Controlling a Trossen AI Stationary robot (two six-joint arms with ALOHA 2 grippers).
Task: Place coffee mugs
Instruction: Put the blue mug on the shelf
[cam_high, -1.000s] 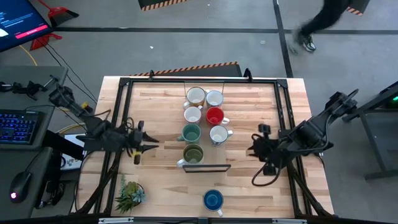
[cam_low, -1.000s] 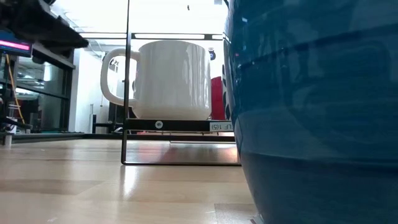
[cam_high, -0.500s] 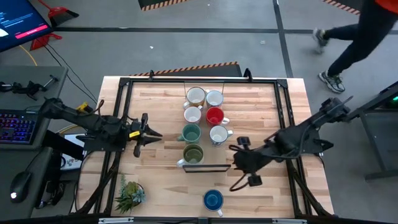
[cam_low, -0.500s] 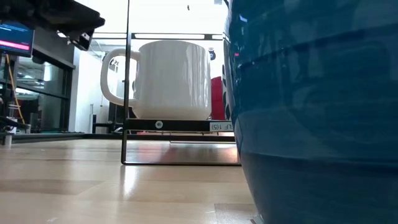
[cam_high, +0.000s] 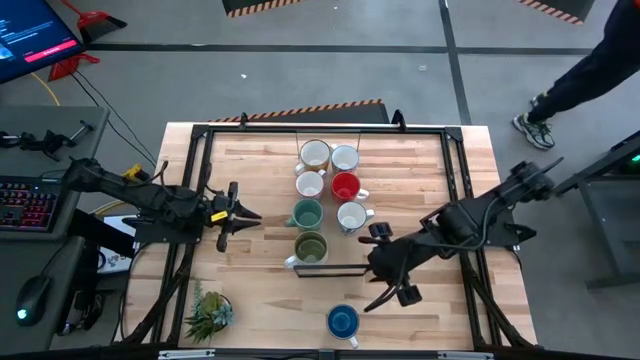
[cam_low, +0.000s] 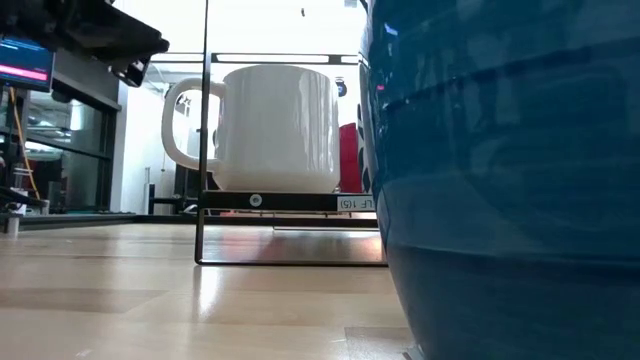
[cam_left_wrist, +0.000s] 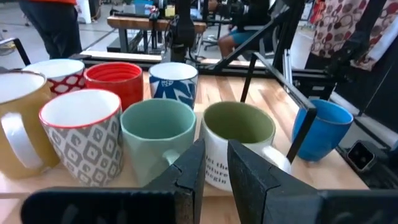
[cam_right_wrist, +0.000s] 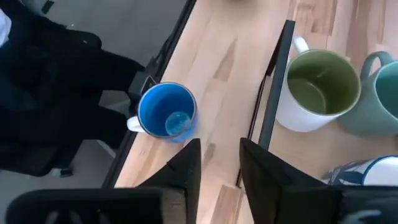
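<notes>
Seven mugs stand bunched at the table's middle: cream (cam_high: 314, 154), white ones (cam_high: 345, 158) (cam_high: 310, 184) (cam_high: 351, 216), red (cam_high: 345, 186), teal (cam_high: 307, 213) and olive (cam_high: 310, 247). The blue mug (cam_high: 342, 321) stands alone near the near edge and fills the low view's right side (cam_low: 500, 180). My left gripper (cam_high: 250, 216) hovers open, left of the teal mug (cam_left_wrist: 158, 127) and olive mug (cam_left_wrist: 239, 130), pointing at them. My right gripper (cam_high: 378, 272) hangs open above the table, between the blue mug (cam_right_wrist: 166, 116) and the olive mug (cam_right_wrist: 318, 87).
A thin black wire frame (cam_high: 335, 268) stands on the table between the olive mug and the blue mug (cam_right_wrist: 268, 93). A small spiky potted plant (cam_high: 208, 312) sits at the near left corner. A person (cam_high: 590, 75) walks on the floor beyond the table's far right.
My right gripper has swung from the table's right side toward the left and near edge, ending close to the blue mug. My left gripper has moved a little toward the far edge and the mug cluster. The person behind has walked to the right.
</notes>
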